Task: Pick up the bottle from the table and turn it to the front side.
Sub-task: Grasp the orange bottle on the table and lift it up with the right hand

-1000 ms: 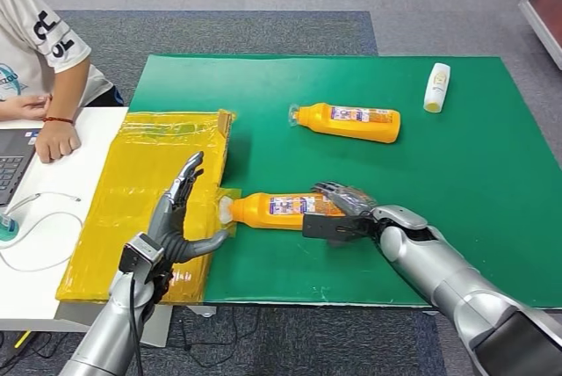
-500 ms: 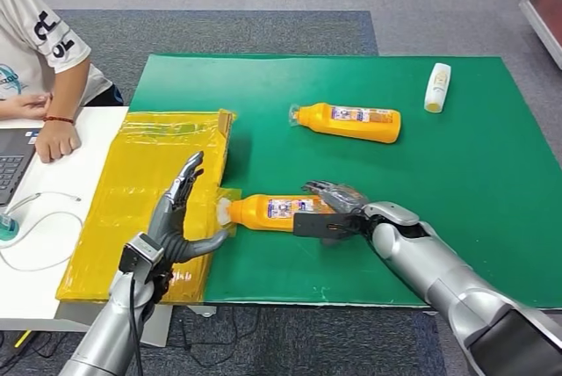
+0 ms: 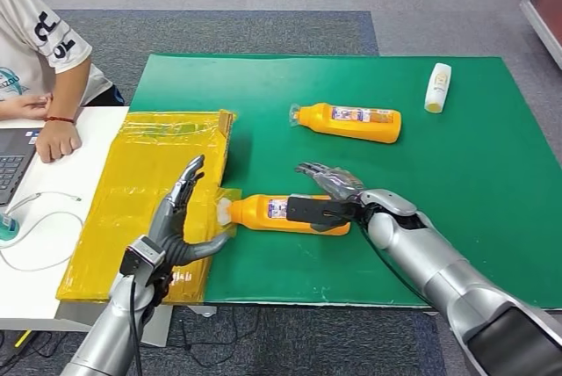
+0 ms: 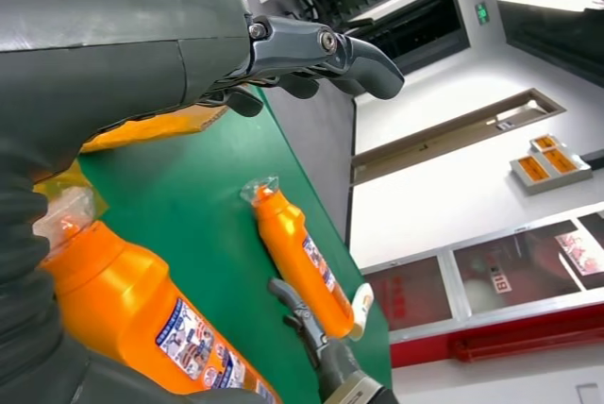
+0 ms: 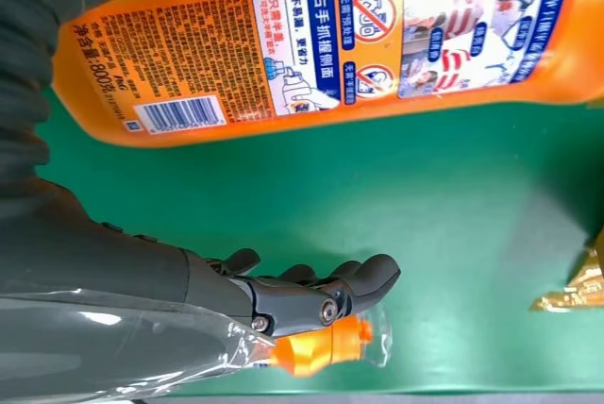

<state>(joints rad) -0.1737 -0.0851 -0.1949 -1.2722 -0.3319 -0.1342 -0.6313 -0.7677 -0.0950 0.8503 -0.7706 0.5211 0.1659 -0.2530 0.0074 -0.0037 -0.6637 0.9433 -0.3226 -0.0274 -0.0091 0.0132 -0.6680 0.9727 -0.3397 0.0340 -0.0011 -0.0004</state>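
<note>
An orange bottle [image 3: 265, 212] lies on its side on the green mat [image 3: 464, 183], its plastic-wrapped cap toward the yellow box. My right hand [image 3: 327, 196] straddles its base end, thumb along the near side, fingers spread above the far side. In the right wrist view the barcode label of the orange bottle [image 5: 321, 45] faces the camera, and green mat shows between it and my fingers [image 5: 313, 298]. My left hand [image 3: 177, 218] is open beside the cap, thumb pointing toward it. The left wrist view shows the orange bottle [image 4: 142, 314] close up.
A second orange bottle [image 3: 348, 121] lies farther back, and a small white bottle [image 3: 436, 87] near the far right edge. A yellow plastic-wrapped box [image 3: 152, 183] borders the mat's left side. A person's arm [image 3: 60, 121] rests beside a laptop [image 3: 11, 163] on the white table.
My right hand has slid left along the bottle toward its label, and its fingers have risen over it. The bottle and my left hand have stayed put.
</note>
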